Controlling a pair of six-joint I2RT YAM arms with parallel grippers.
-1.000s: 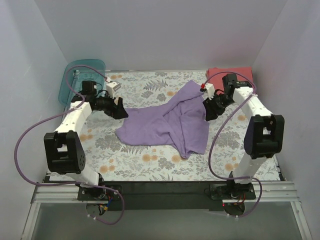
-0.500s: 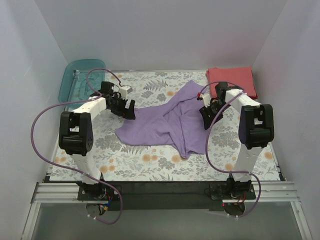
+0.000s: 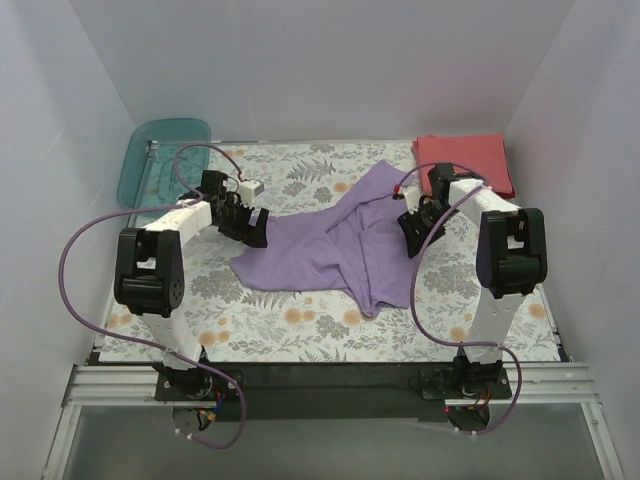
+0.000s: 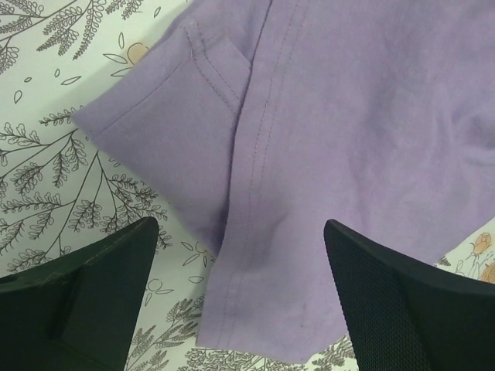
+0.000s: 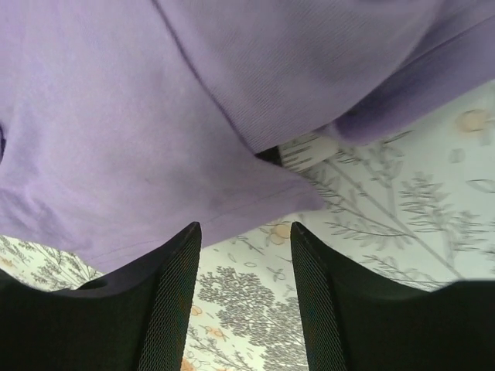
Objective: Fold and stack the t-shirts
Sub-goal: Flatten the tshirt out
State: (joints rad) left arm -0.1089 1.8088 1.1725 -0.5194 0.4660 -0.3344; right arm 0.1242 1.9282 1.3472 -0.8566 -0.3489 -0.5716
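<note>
L claw (image 4: 238,232) wide — purple tee (image 4: 348,116) (rumpled)

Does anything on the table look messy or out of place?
The lavender-purple cloth t-shirt lies crumpled and skewed in the middle, not flat. The coral-red cloth shirt sits neatly folded at the far-right corner.

Bin (image 3: 160,165) left, folded shirt (image 3: 465,160) right

Lavender tee (image 3: 330,245) is lying unfolded + rumpled mid table (image 3: 300,330). Fabric is bunching in folds on its right half, w/ one end trailing toward the near edge. Short sleeve (image 4: 170,131) w/ stitched hem is lying flat at its left side. Coral-red tee (image 3: 465,160) is sitting folded, roughly rect., at back-right corner, apart from the lavender one.
</note>
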